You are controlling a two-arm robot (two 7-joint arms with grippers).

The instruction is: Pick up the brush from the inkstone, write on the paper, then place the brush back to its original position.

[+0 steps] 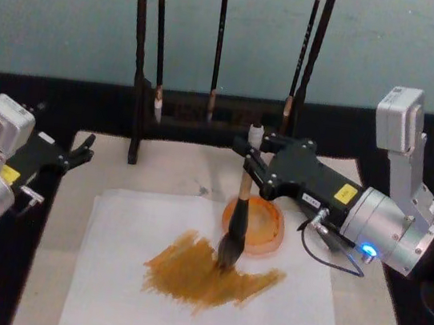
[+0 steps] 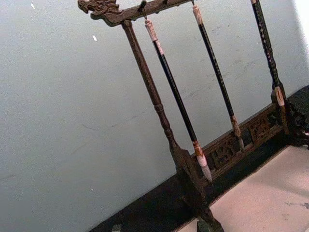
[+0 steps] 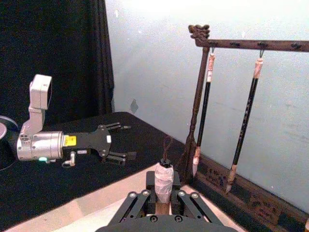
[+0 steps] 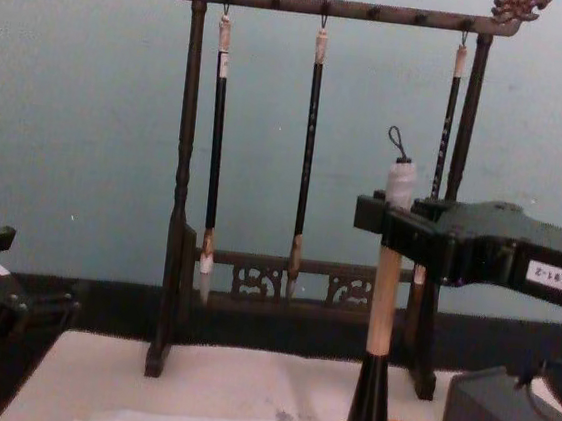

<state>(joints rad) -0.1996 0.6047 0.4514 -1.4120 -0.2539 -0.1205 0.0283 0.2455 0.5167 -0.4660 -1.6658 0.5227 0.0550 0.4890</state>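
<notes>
One idle arm: the left gripper [image 1: 85, 152] is parked above the black table by the mat's [image 1: 176, 169] left edge, fingers spread wide and holding nothing.
Paper [image 1: 120, 278]: flat on the mat, in front of the robot.
Mark [image 1: 193, 276]: a broad ochre smear across the middle of the paper (feathered at both ends).
Brush [image 1: 240, 206]: upright, with its bristles touching the smear's upper edge just in front of the inkstone.
Inkstone [image 1: 267, 234]: a round orange dish at the paper's far edge, just right of centre. Whether it rests on the sheet or only meets it cannot be told.
Right gripper [image 1: 251, 161]: clamped on the brush handle just below the white cap, the arm reaching in from the right.
Step in hand: writing, by my judgement, with the return to the inkstone not yet done.
Doing it well: hold the handle vertical and press lightly, so the bristles bend rather than splay. Drag slowly, since the thin sheet could slide or wrinkle under a wet tip. Steer strokes away from the dish rim, and lift straight up before carrying the brush back.
</notes>
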